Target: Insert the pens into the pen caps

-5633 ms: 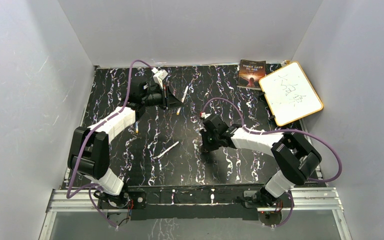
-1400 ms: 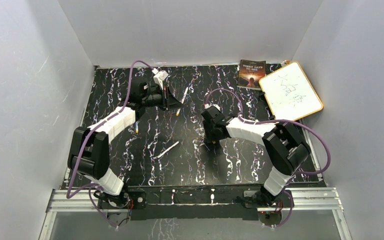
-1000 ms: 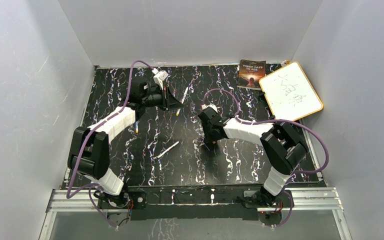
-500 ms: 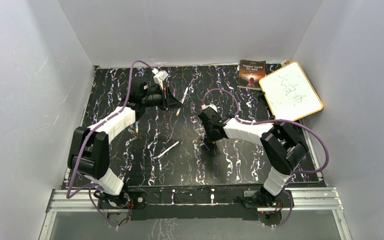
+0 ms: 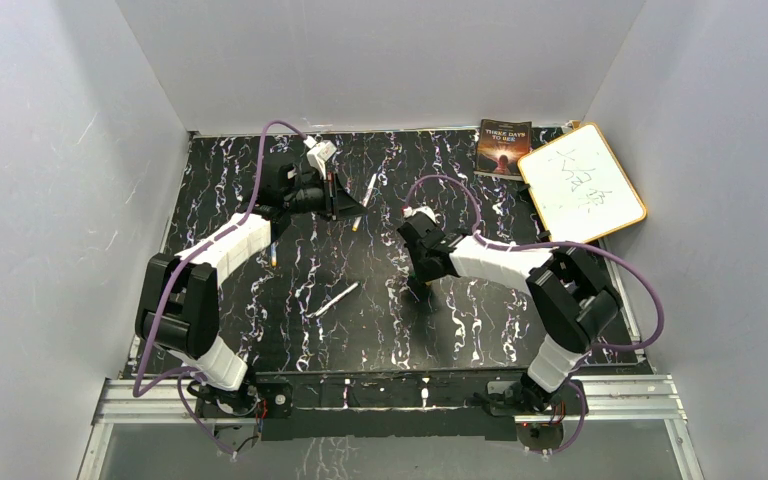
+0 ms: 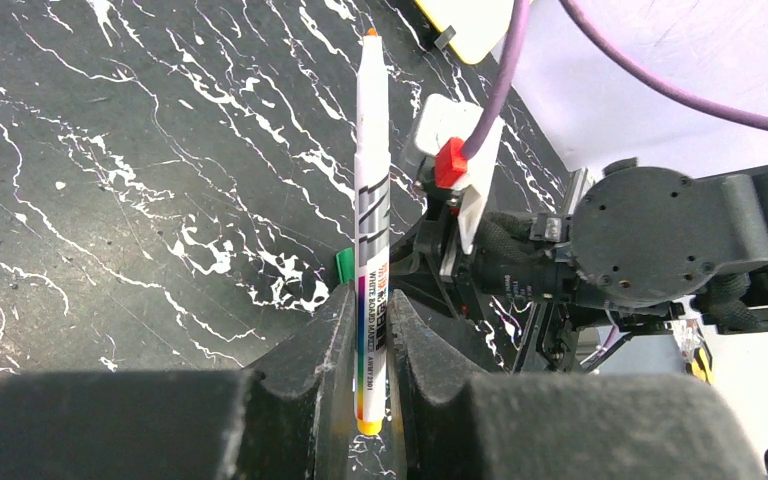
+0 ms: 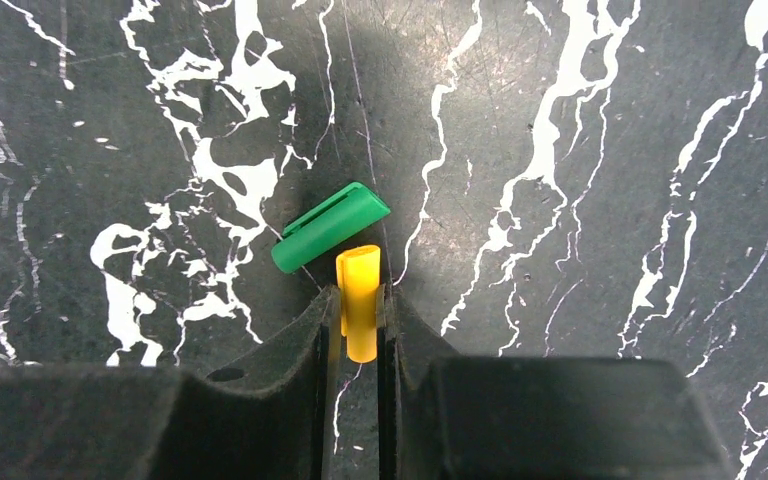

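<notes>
From above, the left gripper [image 5: 348, 206] sits far back on the black marbled table [image 5: 490, 320] with a whitish pen [image 5: 371, 184] in it. A loose pen [image 5: 338, 298] lies mid-table, and the right gripper [image 5: 420, 276] points down beside it. The left wrist camera shows those jaws clamped tight on the pen's barrel. The right wrist camera shows its jaws pinched on a yellow cap [image 7: 360, 280], with a green cap [image 7: 330, 227] lying just beside its far end.

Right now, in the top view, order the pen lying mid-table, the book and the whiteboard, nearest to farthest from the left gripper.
From the left gripper:
1. The pen, mid-table, on the near side.
2. The book, far right.
3. The whiteboard, right of the book.
</notes>
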`<state>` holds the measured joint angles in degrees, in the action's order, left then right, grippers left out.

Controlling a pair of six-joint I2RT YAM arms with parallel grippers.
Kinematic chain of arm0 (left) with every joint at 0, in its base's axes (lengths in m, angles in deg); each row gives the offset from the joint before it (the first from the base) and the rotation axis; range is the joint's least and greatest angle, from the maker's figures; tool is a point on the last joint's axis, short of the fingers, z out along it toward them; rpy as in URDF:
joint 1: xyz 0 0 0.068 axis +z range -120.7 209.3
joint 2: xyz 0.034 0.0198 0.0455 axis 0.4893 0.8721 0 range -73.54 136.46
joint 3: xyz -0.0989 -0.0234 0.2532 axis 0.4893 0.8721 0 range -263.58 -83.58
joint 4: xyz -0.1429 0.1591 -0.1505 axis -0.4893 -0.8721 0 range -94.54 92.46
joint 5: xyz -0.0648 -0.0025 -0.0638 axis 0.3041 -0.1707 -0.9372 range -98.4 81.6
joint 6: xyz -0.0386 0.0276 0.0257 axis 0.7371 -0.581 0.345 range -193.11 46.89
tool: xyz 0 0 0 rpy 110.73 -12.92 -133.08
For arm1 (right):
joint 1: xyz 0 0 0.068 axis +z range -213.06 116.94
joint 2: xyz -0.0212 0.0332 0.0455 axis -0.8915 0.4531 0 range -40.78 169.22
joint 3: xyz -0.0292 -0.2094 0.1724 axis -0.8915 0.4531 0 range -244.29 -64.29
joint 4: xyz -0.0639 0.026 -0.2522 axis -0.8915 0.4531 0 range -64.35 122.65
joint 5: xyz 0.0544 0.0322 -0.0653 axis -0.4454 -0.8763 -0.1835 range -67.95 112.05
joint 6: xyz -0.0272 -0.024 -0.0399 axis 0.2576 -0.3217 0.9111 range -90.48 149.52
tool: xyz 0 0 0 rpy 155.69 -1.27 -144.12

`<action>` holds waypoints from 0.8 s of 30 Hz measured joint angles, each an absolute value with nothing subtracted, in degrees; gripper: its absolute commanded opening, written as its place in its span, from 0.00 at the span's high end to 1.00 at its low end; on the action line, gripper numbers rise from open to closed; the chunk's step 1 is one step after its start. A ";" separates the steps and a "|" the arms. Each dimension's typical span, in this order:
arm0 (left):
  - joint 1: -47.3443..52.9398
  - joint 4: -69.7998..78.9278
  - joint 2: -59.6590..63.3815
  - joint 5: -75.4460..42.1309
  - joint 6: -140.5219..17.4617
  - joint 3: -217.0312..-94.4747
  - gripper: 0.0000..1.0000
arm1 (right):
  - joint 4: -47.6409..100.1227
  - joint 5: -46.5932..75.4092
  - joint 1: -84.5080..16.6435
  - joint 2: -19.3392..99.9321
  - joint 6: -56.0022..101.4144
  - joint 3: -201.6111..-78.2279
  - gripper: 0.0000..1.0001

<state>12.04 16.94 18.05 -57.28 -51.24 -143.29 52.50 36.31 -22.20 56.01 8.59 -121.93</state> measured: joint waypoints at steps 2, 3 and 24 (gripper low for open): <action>12.04 17.29 18.05 -57.28 -50.98 -143.29 1.00 | 52.69 36.22 -22.31 54.98 8.66 -122.15 1.00; 12.04 17.60 18.05 -57.30 -50.65 -143.29 1.00 | 52.72 36.03 -22.37 54.39 8.68 -122.48 1.00; 5.37 47.61 17.76 -50.81 -26.78 -131.46 1.00 | 20.10 18.48 -32.47 38.92 -3.23 -120.71 1.00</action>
<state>5.37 47.61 17.76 -50.81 -26.78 -131.46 20.10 18.48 -32.47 38.92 -3.23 -120.71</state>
